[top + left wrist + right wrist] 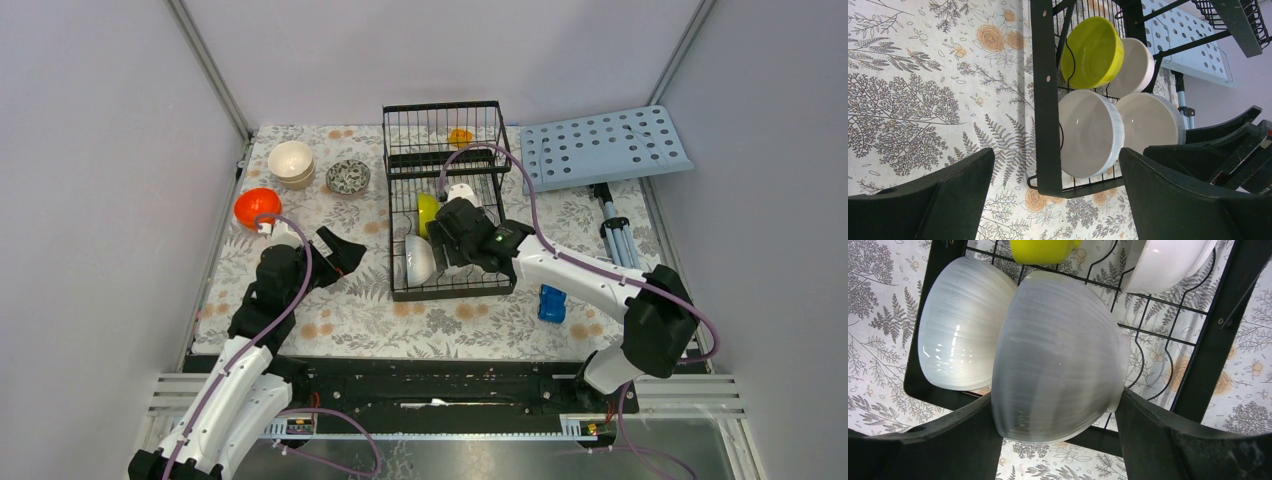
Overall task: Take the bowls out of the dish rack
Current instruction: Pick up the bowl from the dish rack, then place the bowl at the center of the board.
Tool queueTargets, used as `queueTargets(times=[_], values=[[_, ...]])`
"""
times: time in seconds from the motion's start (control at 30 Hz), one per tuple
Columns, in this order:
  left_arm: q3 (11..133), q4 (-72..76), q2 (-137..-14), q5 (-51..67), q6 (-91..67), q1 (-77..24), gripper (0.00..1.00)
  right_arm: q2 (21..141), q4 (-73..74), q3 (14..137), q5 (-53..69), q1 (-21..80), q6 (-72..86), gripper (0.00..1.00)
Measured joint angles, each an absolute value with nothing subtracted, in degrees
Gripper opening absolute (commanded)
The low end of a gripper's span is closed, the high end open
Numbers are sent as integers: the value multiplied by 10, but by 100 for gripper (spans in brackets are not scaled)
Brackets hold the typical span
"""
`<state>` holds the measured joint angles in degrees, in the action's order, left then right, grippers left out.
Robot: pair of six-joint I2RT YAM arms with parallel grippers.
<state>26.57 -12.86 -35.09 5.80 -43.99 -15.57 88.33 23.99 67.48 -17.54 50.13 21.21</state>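
Observation:
The black wire dish rack [450, 291] stands mid-table. My right gripper [452, 238] is over its flat base, shut on a white bowl [1058, 355], one finger on its base side and one on its rim. Another white bowl [960, 325] stands beside it, with a yellow-green bowl [428, 212] and a further white bowl [1168, 262] behind. An orange bowl [460, 136] sits in the raised basket. My left gripper [340, 255] is open and empty left of the rack, facing it [1045, 100]. Stacked cream bowls [291, 163], a patterned bowl [348, 176] and an orange bowl [257, 206] sit on the table at the left.
A light-blue perforated board [605, 147] on a stand [615, 235] is at the back right. A small blue object [552, 302] lies right of the rack's front corner. Grey walls close in the floral tablecloth on three sides.

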Motion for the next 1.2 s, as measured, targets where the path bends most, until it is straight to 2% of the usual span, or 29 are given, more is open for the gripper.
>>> queueTargets(times=[0.47,0.77,0.97,1.2], values=[[266,-130,-350,58,-440,-156,99,881,267,696,-204,511,203,0],[266,-135,-350,57,-440,-156,99,818,268,696,-194,511,211,0],[266,-137,-350,56,-440,-156,99,764,257,665,-147,504,235,0],[283,-142,-350,75,-442,-156,99,674,188,564,-39,467,286,0]])
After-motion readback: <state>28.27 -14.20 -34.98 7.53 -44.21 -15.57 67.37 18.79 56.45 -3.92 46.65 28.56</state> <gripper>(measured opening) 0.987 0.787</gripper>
